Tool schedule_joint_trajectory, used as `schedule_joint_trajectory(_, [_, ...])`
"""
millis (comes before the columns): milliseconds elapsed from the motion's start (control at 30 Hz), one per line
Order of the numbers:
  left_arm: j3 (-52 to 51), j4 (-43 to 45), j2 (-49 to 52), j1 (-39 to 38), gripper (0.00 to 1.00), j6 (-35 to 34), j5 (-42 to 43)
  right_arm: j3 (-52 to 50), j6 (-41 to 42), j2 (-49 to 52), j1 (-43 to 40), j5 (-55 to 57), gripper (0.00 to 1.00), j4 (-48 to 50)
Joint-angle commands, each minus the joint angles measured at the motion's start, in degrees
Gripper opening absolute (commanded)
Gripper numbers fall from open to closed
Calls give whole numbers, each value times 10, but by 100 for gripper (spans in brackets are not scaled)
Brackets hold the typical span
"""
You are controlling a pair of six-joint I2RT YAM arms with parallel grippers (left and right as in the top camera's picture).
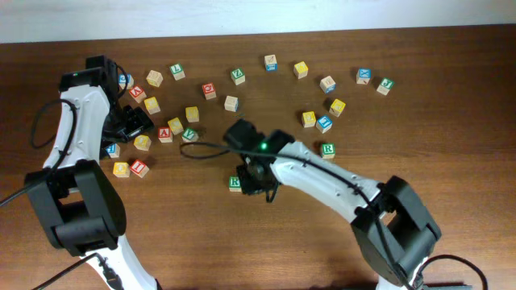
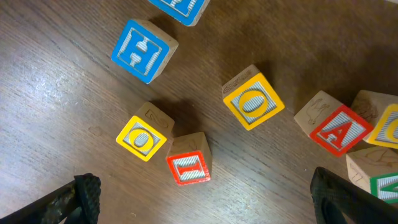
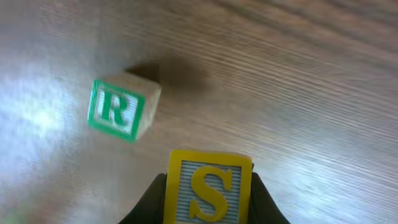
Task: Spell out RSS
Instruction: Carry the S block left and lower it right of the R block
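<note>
Gripping the S cube (image 3: 210,190) in our right gripper's (image 3: 208,208) narrowed jaws, we judge placement underway. The R cube (image 3: 118,110) lies apart, ahead-left of them. Next, lower S just beside R. Our left gripper (image 2: 211,205) gapes wide, empty.

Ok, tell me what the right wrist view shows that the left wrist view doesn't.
Only the right wrist: the green R cube lying on the table, and the right claw shut on the yellow S cube near it, not touching it. Only the left wrist: the open left claw above a blue H cube, two yellow O cubes, a red I cube and a red A cube. Both: the brown wooden table; no cube in common.
</note>
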Motion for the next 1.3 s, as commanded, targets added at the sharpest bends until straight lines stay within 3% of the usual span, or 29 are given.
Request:
schedule_joint_trajectory(0, [-5, 0, 6, -2, 99, -9, -6, -33, 80, -3, 4, 1, 16, 39])
schedule_joint_trajectory(633, [-5, 0, 6, -2, 99, -9, -7, -104, 150, -3, 20, 62, 16, 166])
schedule_joint_trajectory(867, [-5, 0, 6, -2, 99, -9, -7, -116, 150, -2, 40, 122, 21, 165])
schedule_joint_trajectory(1267, [-5, 0, 6, -2, 99, -9, -7, -123, 150, -2, 41, 101, 22, 179])
